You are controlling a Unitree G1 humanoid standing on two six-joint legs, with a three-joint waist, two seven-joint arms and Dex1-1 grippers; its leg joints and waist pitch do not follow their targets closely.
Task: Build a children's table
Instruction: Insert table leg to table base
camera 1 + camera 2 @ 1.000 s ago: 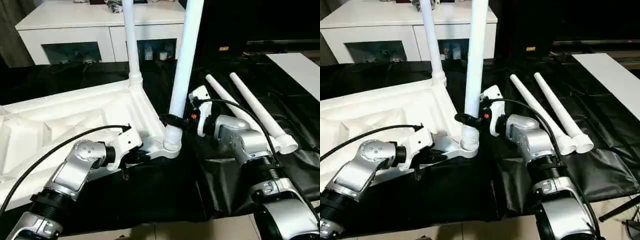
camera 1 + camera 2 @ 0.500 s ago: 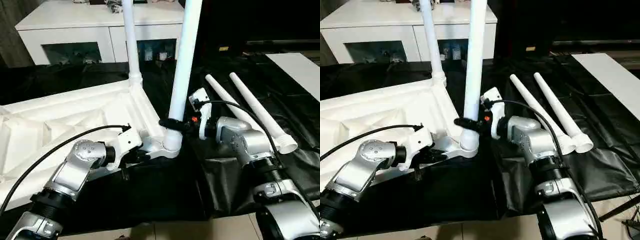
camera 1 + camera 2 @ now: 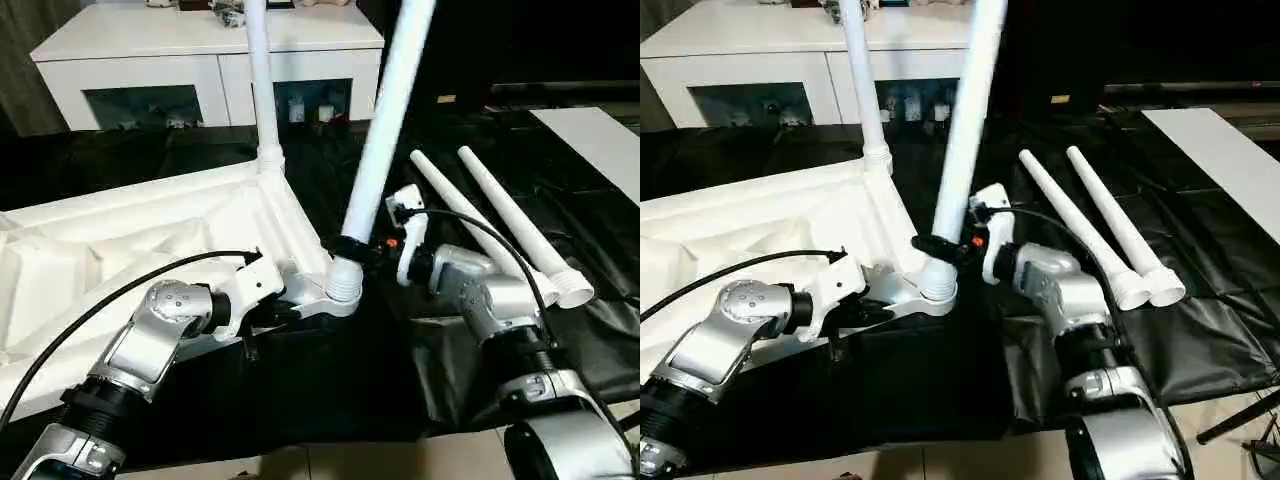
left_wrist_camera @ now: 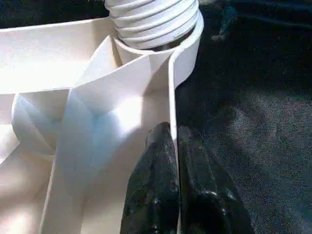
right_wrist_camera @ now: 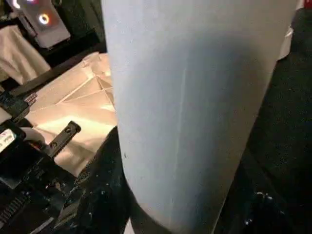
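The white tabletop [image 3: 120, 250] lies underside up on the black cloth. One leg [image 3: 260, 90] stands upright in its far corner socket. A second leg [image 3: 385, 130] sits with its threaded end [image 4: 151, 22] in the near corner socket [image 3: 340, 290] and leans to the right. Just above that socket my right gripper [image 3: 345, 246] is shut around this leg [image 5: 195, 97]. My left gripper [image 3: 275, 312] is shut on the tabletop's thin rim beside the same corner, one black finger [image 4: 153, 195] on each side of the wall. Two loose legs [image 3: 455, 205] [image 3: 520, 225] lie side by side to the right.
A white cabinet with glass doors [image 3: 200, 60] stands behind the work. A flat white board [image 3: 600, 135] lies at the far right. The black cloth [image 3: 330, 390] ends near the front, where light floor [image 3: 380, 465] shows.
The leg in my right gripper has tipped from nearly upright to leaning right, its base staying in the socket. My right wrist turned with it. The left arm has stayed still.
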